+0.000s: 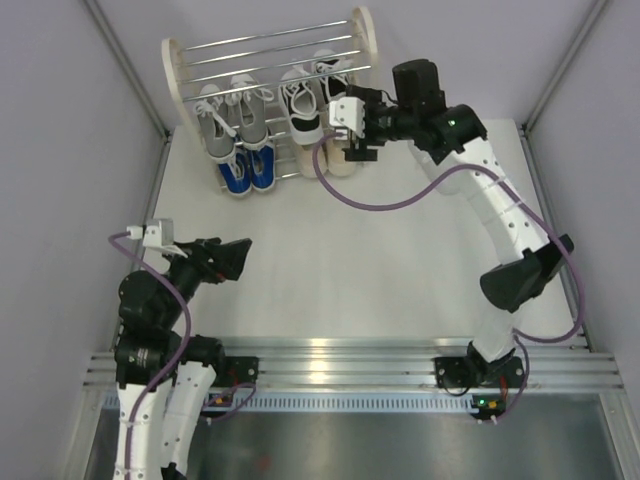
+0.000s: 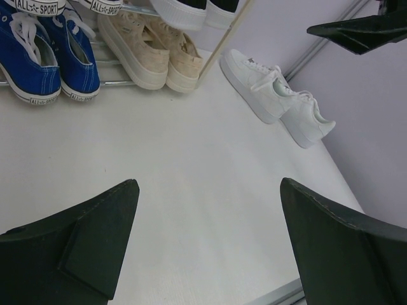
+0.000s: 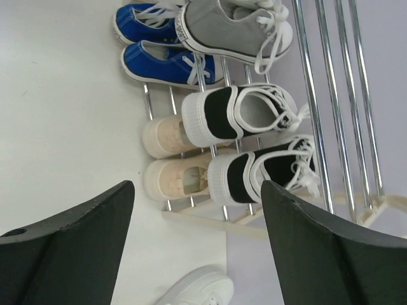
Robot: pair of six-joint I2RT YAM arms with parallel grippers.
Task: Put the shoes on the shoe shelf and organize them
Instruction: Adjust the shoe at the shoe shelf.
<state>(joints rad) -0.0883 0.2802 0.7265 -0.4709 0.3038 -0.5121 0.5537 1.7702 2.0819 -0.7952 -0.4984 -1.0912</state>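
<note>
Left gripper [image 2: 208, 190] and right gripper [image 3: 197, 210] hang released, empty; the left is above bare table, the right near the shoe rack.

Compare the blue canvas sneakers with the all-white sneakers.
The blue canvas sneakers rest on the bottom tier of the chrome-rod shoe rack; the all-white sneakers lie on the white table outside its cream side panel. Blue has white laces; white is one colour. Both are lace-up pairs.
</note>
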